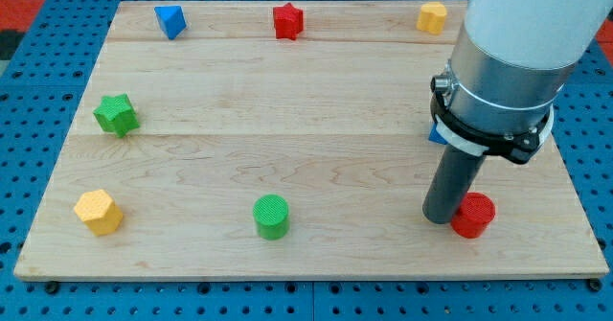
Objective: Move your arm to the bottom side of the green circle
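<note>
The green circle is a short round block near the view's bottom, a little left of centre. My tip is the lower end of the dark rod at the view's lower right. It stands far to the right of the green circle, at about the same height in the view. The tip is right beside the red circle, on its left side, touching or almost touching it.
On the wooden board lie a green star at left, a yellow hexagon at lower left, a blue block, a red star and a yellow block along the top. A blue block is mostly hidden behind the arm.
</note>
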Controlling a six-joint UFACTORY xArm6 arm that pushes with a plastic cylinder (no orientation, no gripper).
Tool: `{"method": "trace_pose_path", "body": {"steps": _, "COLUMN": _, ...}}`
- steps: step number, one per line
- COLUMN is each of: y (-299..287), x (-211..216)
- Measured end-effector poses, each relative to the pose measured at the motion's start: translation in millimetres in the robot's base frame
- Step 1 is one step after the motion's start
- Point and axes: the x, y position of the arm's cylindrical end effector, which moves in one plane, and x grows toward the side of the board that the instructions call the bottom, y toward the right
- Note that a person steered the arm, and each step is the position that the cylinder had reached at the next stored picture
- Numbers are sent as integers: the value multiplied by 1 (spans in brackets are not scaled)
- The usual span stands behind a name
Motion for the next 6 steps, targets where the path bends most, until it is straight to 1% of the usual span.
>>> {"method": "trace_pose_path", "body": {"steps": 2, "y": -5, "x": 0}}
{"method": "trace_pose_path", "body": {"steps": 3, "y": -44, "x": -9}}
{"method": "trace_pose_path", "body": {"steps": 5, "y": -135, "x": 20}}
{"method": "trace_pose_path", "body": {"steps": 6, "y": -150, "x": 37}}
